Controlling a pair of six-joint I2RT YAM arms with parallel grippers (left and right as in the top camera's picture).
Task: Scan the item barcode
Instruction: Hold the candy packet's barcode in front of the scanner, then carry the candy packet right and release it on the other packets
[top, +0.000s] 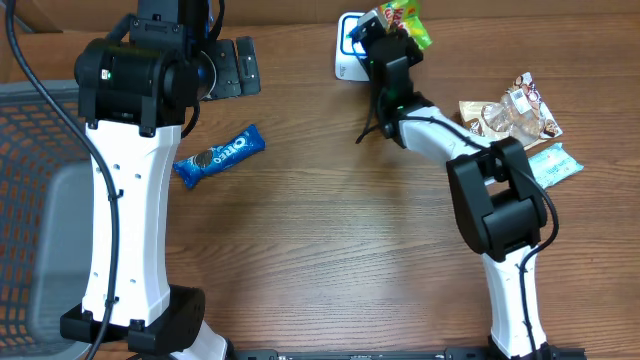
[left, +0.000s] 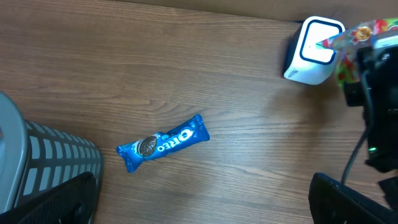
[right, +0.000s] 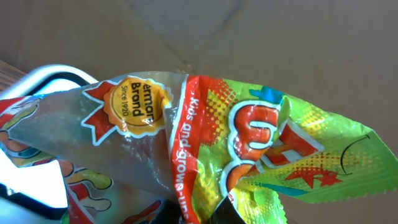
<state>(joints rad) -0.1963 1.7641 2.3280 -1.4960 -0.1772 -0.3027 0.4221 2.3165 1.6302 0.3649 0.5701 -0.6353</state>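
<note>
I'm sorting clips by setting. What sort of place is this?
Probably a mock shop checkout on a wooden table: a white barcode scanner, wrapped snacks such as the Oreo bar and a candy bag, and a grey basket at the left edge.

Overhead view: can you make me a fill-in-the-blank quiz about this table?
The blue pack on the table reads ____. The right claw holds a candy bag by the white barcode ____. The left claw is ____, holding nothing.
Missing: Oreo; scanner; open.
</note>
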